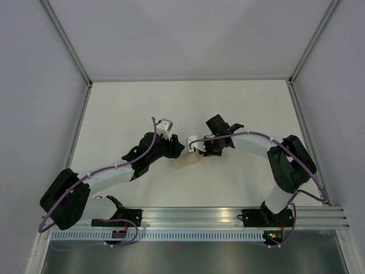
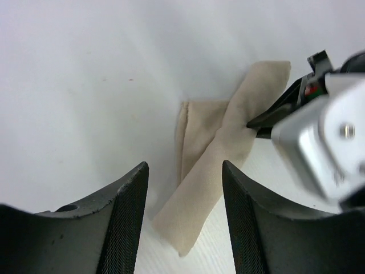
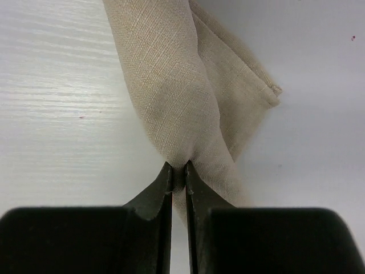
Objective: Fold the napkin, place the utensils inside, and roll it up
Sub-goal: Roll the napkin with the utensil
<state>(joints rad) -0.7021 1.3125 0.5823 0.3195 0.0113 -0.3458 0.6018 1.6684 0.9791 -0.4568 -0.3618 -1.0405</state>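
One napkin (image 2: 225, 142) mid-desk (image 1: 239, 103), partly folded, with a narrow band lying across it.
Right pincer (image 3: 178, 170) is closed on a pinch of the napkin where the band crosses the flat folded part. Left pincer (image 2: 183, 171) is open, fingers (image 2: 128, 217) spread either side of the band's near end.

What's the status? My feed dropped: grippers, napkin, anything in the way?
Left gripper open, facing the napkin. Right gripper shut on napkin, pinching a bunched fold. No utensils in sight. Nothing in the way.

Matte coarse-woven cloth napkin (image 3: 171, 85); smooth white table (image 3: 57, 114), faint grain.
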